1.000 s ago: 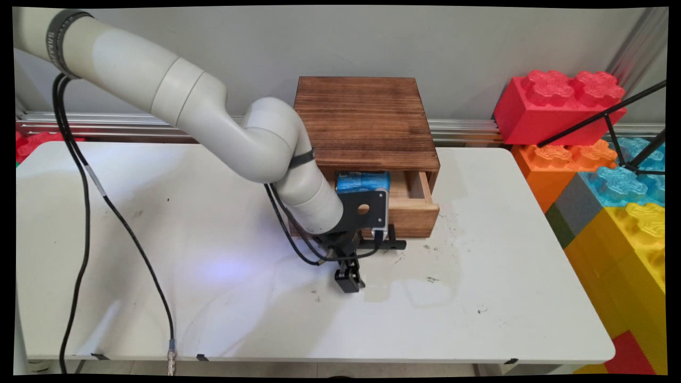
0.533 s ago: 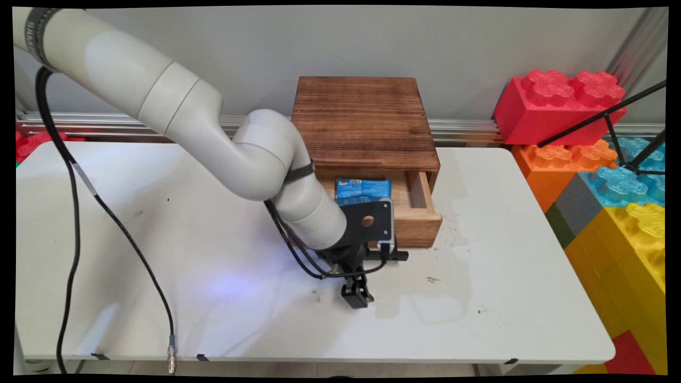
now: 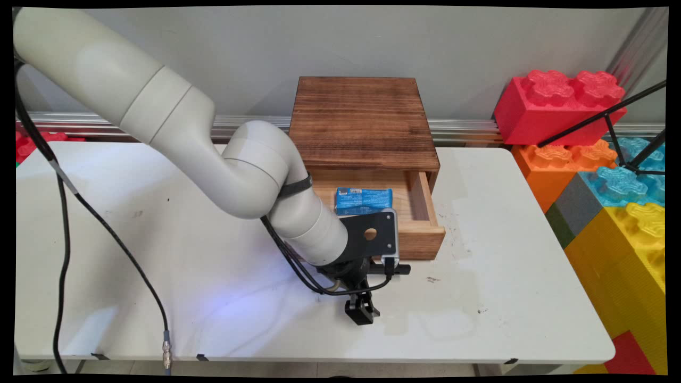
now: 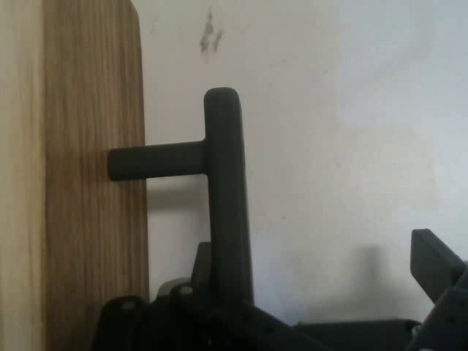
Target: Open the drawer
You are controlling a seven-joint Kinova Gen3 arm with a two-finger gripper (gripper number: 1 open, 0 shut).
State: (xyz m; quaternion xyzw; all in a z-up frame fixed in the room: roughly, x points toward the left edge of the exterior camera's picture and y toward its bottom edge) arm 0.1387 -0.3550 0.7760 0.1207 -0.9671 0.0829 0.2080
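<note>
**Black handle bar between the spread fingers of the claw**

Wood makes up the chest (image 3: 364, 122) at the back middle of the table (image 3: 159, 223), and its one drawer (image 3: 425, 242) stands pulled out toward the lower edge of the frame. A blue packet (image 3: 364, 198) lies flat inside it, midway across, toward the front.

The claw (image 3: 367, 292) sits low at the drawer's front, just above the table. In the hand view its fingers are spread. The handle (image 4: 223, 190) runs up between them, close to the finger on the left of the picture. The other finger (image 4: 435, 263) stands well apart at lower right. Nothing is pinched.

The handle is a stiff dark bar held off the drawer front (image 4: 80, 183) by a short post. It looks smooth, so a finger hooked behind it should hold better than a squeeze. The drawer seems light and rigid, and it probably slides straight when the force acts near the post. The packet looks soft and light. It could be taken across its short sides.

Big coloured toy blocks (image 3: 558, 103) are stacked at the right of the frame.
</note>
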